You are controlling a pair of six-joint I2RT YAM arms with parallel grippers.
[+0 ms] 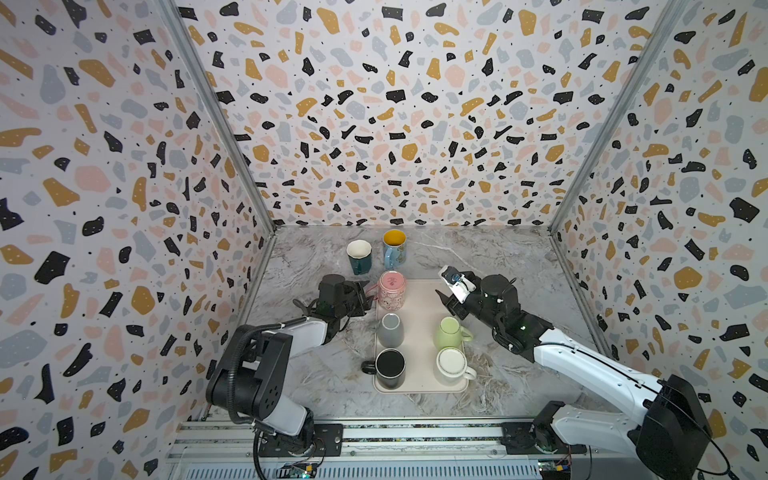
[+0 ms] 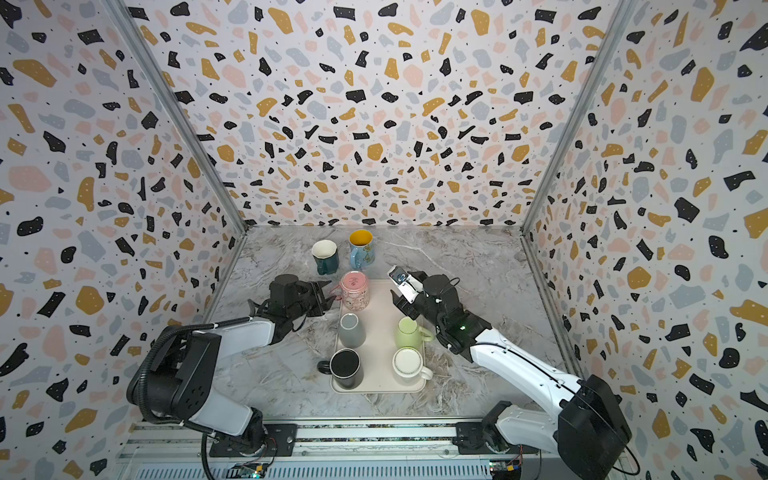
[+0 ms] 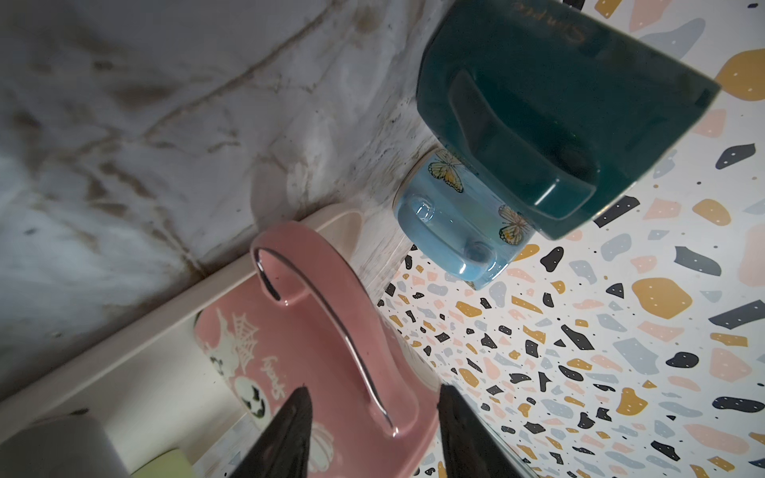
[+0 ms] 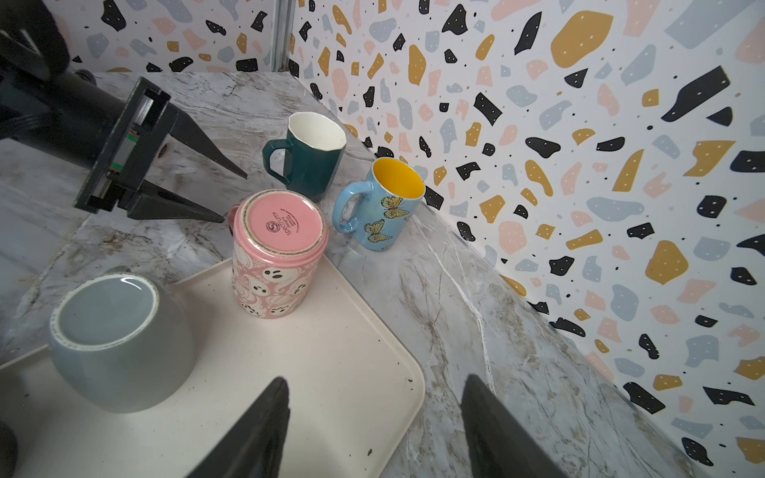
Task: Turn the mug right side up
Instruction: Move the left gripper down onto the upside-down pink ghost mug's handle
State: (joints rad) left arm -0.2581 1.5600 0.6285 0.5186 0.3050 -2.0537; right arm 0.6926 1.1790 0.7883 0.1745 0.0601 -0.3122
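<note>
The left gripper is nearest. It lies low over the table at the left edge of the tray, with its two fingers spread apart and nothing pinched between them. Just beyond its tips the pink mug stands mouth down on the far left corner of the tray, its base turned upward and its handle turned toward the gripper. In the left wrist view the handle is seen in line with the gap between the fingers. In the right wrist view one fingertip is just beside the handle, but whether it is touched cannot be told. The mug is judged to be glazed ceramic: stiff, rather heavy, smooth and therefore slippery, and breakable if it is dropped or knocked against the tray. It is best taken by the handle, across its flat sides and close to the wall, with a firm closing so that it does not swing when it is rolled over. Further back, off the tray, a dark green mug and a blue mug stand upright, so the room for the turn should be watched.
</note>
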